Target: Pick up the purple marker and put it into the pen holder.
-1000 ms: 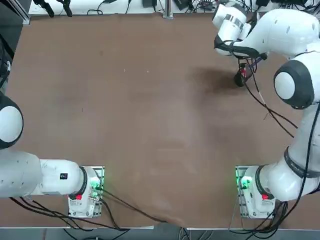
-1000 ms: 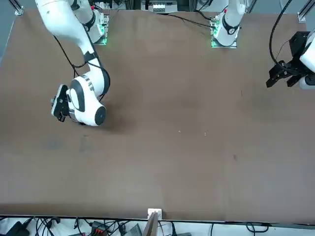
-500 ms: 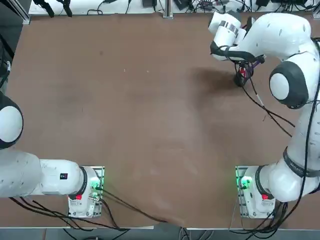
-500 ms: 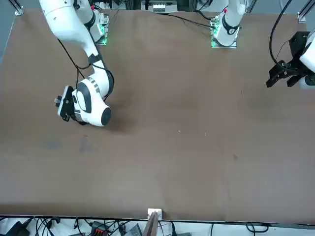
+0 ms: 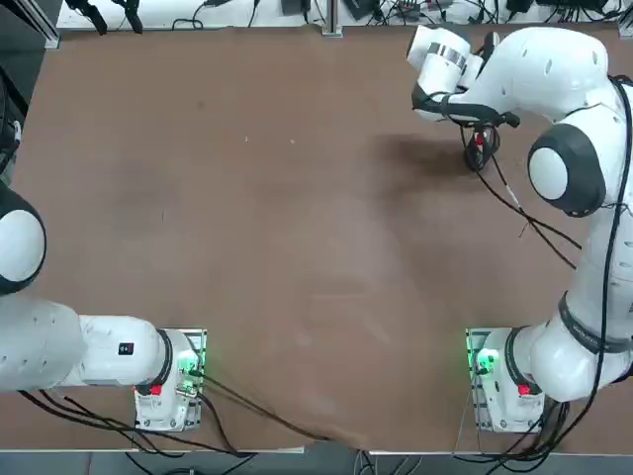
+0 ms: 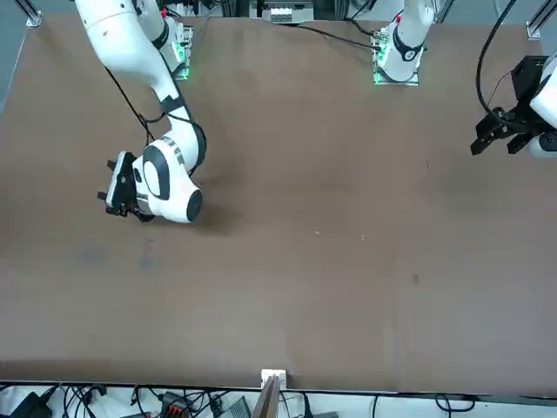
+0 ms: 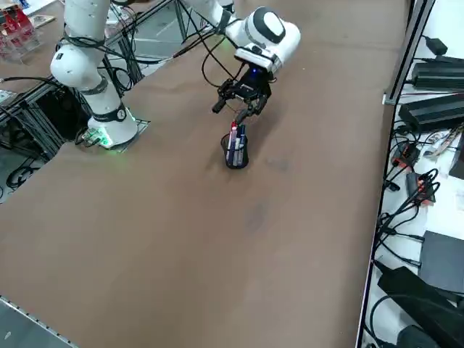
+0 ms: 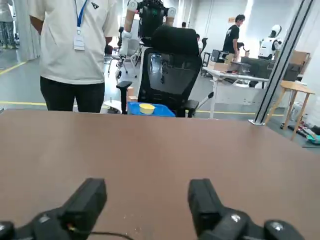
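Claw (image 7: 239, 109) hung with fingers apart and empty just beyond the pen holder (image 7: 236, 156), where I saw the purple marker (image 7: 239, 145) already standing beside a red pen (image 7: 233, 138); I feared clipping the holder over.
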`<state>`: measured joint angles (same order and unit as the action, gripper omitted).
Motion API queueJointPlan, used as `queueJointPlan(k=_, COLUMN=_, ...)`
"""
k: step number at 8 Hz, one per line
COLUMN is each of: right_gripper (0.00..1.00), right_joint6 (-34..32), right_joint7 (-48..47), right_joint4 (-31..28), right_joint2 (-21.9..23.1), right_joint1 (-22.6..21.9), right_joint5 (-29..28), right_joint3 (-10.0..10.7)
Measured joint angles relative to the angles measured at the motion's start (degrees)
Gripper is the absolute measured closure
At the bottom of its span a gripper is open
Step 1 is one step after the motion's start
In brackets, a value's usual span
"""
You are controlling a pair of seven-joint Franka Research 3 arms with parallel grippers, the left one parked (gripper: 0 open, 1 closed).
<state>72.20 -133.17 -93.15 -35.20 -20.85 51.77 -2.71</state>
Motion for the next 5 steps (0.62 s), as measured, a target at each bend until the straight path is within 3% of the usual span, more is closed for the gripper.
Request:
queueJointPlan(k=3, right_gripper=0.00, right_joint6=1.9, right_joint7=18.8, right_joint4=2.8, right_joint2=3.0, right_joint1=2.0, right_joint5=-3.8, right_joint3=0.5)
queueJointPlan(k=5, right_gripper=0.00, right_joint6=3.7, right_joint7=38.2, right_joint4=8.0, right_joint2=5.3, right_joint1=6.2, right_joint5=-12.6, right_joint3=0.8)
